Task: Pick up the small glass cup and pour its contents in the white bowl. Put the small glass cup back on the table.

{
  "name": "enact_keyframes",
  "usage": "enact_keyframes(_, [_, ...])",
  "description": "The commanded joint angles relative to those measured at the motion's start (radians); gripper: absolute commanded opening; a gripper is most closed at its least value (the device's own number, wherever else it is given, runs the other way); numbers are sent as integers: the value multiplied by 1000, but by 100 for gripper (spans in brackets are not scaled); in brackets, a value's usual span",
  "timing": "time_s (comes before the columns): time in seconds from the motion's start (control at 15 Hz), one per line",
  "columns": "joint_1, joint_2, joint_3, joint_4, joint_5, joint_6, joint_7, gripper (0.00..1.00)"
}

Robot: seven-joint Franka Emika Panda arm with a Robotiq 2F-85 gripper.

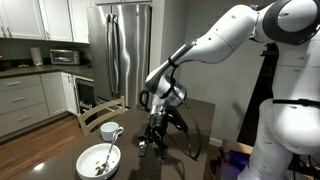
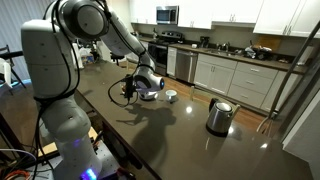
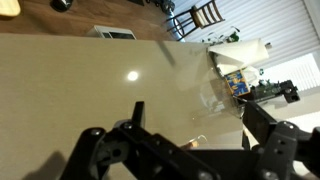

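Note:
The small glass cup (image 1: pixel 111 131) stands upright on the dark brown table (image 1: pixel 190 115), just behind the white bowl (image 1: pixel 100 160), which has dark bits inside. In an exterior view the cup (image 2: pixel 170 96) sits beside the bowl (image 2: pixel 152 93). My gripper (image 1: pixel 152 140) hangs open over the table, to one side of the cup and apart from it. In the wrist view the gripper (image 3: pixel 197 125) shows only bare tabletop (image 3: pixel 100 80) between its spread fingers (image 3: pixel 137 112); the cup and bowl are out of that view.
A steel kettle (image 2: pixel 219 116) with a black handle stands farther along the table. A wooden chair (image 1: pixel 100 113) is at the table edge behind the cup. A fridge (image 1: pixel 128 50) and grey kitchen counter (image 2: pixel 240 60) lie beyond.

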State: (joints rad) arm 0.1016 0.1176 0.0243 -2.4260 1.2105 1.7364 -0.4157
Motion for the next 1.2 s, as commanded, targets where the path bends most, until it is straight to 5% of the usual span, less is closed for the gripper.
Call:
enact_keyframes(0.0, [-10,10,13,-22,97,65,120,100])
enact_keyframes(0.53, [41,-52,74,-146,320,126,447,100])
enact_keyframes(0.6, [18,5,53,-95,265,97,351,100])
enact_keyframes(1.13, [25,101,65,-61,354,51,355,100])
